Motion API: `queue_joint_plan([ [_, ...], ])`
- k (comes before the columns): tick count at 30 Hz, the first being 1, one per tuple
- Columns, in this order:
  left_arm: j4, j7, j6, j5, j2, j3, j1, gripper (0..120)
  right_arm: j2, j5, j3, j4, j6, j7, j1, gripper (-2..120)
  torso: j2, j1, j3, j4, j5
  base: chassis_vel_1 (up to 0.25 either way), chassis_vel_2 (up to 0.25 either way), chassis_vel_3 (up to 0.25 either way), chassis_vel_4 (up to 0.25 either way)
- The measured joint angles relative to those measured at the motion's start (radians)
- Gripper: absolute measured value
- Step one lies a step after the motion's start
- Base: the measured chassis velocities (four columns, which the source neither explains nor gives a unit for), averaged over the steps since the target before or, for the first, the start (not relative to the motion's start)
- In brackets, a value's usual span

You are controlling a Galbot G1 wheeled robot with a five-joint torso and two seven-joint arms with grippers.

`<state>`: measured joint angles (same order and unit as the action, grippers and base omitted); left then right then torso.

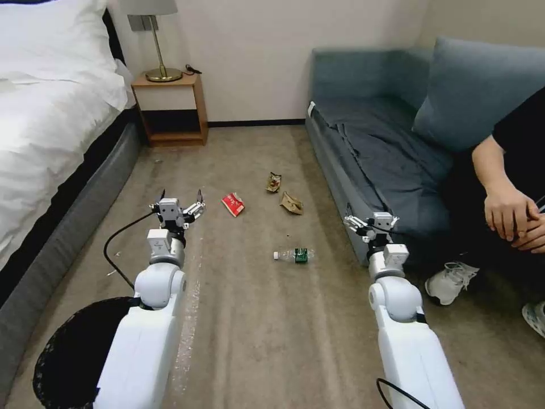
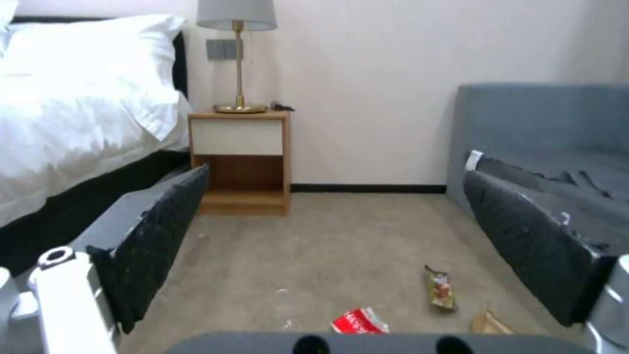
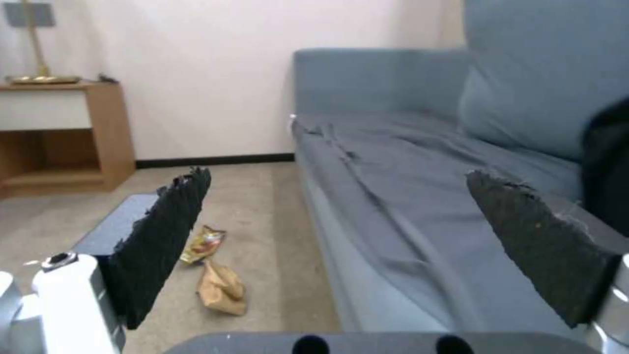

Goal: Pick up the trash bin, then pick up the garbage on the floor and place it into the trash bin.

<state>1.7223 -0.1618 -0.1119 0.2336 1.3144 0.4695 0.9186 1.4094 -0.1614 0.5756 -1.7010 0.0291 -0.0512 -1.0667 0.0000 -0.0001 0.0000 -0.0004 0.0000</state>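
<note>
The trash bin [image 1: 65, 352], its black liner showing, stands on the carpet at the lower left, partly hidden by my left arm. My left gripper [image 1: 179, 203] is open and held above the floor, just left of the red wrapper [image 1: 233, 204]. Beyond lie the brown-gold snack wrapper [image 1: 274, 182] and the tan paper bag [image 1: 291, 203]; the clear bottle [image 1: 295, 255] lies nearer. The left wrist view shows the red wrapper [image 2: 359, 322], snack wrapper [image 2: 440, 287] and bag [image 2: 490, 323] between open fingers [image 2: 157, 236]. My right gripper [image 1: 372, 220] is open beside the sofa; its wrist view shows the snack wrapper [image 3: 204, 243] and bag [image 3: 223, 290].
A bed [image 1: 51, 142] runs along the left and a grey sofa [image 1: 386, 147] along the right. A person sits on the sofa, with a shoe [image 1: 451, 281] close to my right arm. A nightstand [image 1: 170, 108] with a lamp stands at the far wall.
</note>
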Motion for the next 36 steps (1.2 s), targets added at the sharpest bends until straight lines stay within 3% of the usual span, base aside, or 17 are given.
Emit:
queue_joint_plan([
  [1,0.033,-0.045,-0.031,0.065,-0.048,-0.021,-0.022,100,-0.038,-0.068,0.013,-0.044,0.014,-0.024,-0.029,100,0.000,0.000,0.000,0.0002,0.0000,0.000,0.000,0.000,0.000],
  [2,0.049,-0.065,-0.045,0.094,-0.071,-0.031,-0.033,100,-0.055,-0.097,0.017,-0.063,0.020,-0.033,-0.042,100,0.000,0.000,0.000,0.0003,0.0005,0.000,0.000,0.000,0.000],
  [3,0.049,-0.065,-0.045,0.094,-0.071,-0.031,-0.033,100,-0.055,-0.097,0.017,-0.063,0.020,-0.033,-0.042,100,0.000,0.000,0.000,0.0003,0.0005,0.000,0.000,0.000,0.000],
  [8,0.123,-0.166,-0.115,0.242,-0.182,-0.082,-0.085,100,-0.136,-0.241,0.044,-0.155,0.051,-0.084,-0.103,100,0.000,0.000,0.000,0.0003,0.0002,0.000,0.000,0.000,0.000],
  [9,0.123,-0.166,-0.115,0.242,-0.182,-0.082,-0.085,100,-0.136,-0.241,0.044,-0.155,0.051,-0.084,-0.103,100,0.000,0.000,0.000,0.0003,0.0002,0.000,0.000,0.000,0.000],
  [11,0.161,-0.216,-0.149,0.315,-0.237,-0.106,-0.110,100,-0.179,-0.316,0.058,-0.204,0.067,-0.109,-0.136,100,0.000,0.000,0.000,0.0004,0.0000,0.000,0.000,0.000,0.000],
  [12,0.161,-0.216,-0.149,0.315,-0.237,-0.106,-0.110,100,-0.179,-0.316,0.058,-0.204,0.067,-0.109,-0.136,100,0.000,0.000,0.000,0.0004,0.0000,0.000,0.000,0.000,0.000],
  [14,0.204,-0.274,-0.189,0.400,-0.302,-0.134,-0.140,100,-0.225,-0.398,0.073,-0.256,0.084,-0.137,-0.170,100,0.000,0.000,0.000,0.0003,0.0000,0.000,0.000,0.000,0.000],
  [18,0.237,-0.318,-0.220,0.464,-0.352,-0.157,-0.163,100,-0.261,-0.462,0.084,-0.297,0.097,-0.160,-0.197,100,0.000,0.000,0.000,0.0003,0.0000,0.000,0.000,0.000,0.000],
  [20,0.275,-0.370,-0.255,0.540,-0.410,-0.182,-0.190,100,-0.304,-0.537,0.098,-0.345,0.113,-0.185,-0.230,100,0.000,0.000,0.000,0.0003,0.0000,0.000,0.000,0.000,0.000],
  [21,0.275,-0.370,-0.255,0.540,-0.410,-0.182,-0.190,100,-0.304,-0.537,0.098,-0.345,0.113,-0.185,-0.230,100,0.000,0.000,0.000,0.0003,0.0000,0.000,0.000,0.000,0.000],
  [23,0.309,-0.415,-0.286,0.606,-0.461,-0.205,-0.213,100,-0.343,-0.605,0.110,-0.390,0.127,-0.209,-0.259,100,0.000,0.000,0.000,0.0004,0.0000,0.000,0.000,0.000,0.000],
  [24,0.309,-0.415,-0.286,0.606,-0.461,-0.205,-0.213,100,-0.343,-0.605,0.110,-0.390,0.127,-0.209,-0.259,100,0.000,0.000,0.000,0.0004,0.0000,0.000,0.000,0.000,0.000],
  [26,0.337,-0.451,-0.311,0.658,-0.502,-0.222,-0.232,100,-0.374,-0.661,0.120,-0.426,0.138,-0.228,-0.283,100,0.000,0.000,0.000,0.0004,0.0003,0.000,0.000,0.000,0.000],
  [32,0.350,-0.465,-0.322,0.684,-0.524,-0.227,-0.236,100,-0.431,-0.753,0.137,-0.485,0.158,-0.259,-0.323,100,0.000,0.000,0.000,0.0001,-0.0007,0.000,0.000,0.000,0.000],
  [34,0.352,-0.453,-0.322,0.685,-0.538,-0.208,-0.214,100,-0.445,-0.771,0.137,-0.490,0.163,-0.264,-0.323,100,0.000,0.000,0.000,-0.0003,0.0014,0.000,0.000,0.000,0.000],
  [36,0.352,-0.411,-0.314,0.681,-0.577,-0.148,-0.140,100,-0.495,-0.834,0.140,-0.522,0.177,-0.281,-0.325,100,0.000,0.000,0.000,0.0003,-0.0011,0.000,0.000,0.000,0.000],
])
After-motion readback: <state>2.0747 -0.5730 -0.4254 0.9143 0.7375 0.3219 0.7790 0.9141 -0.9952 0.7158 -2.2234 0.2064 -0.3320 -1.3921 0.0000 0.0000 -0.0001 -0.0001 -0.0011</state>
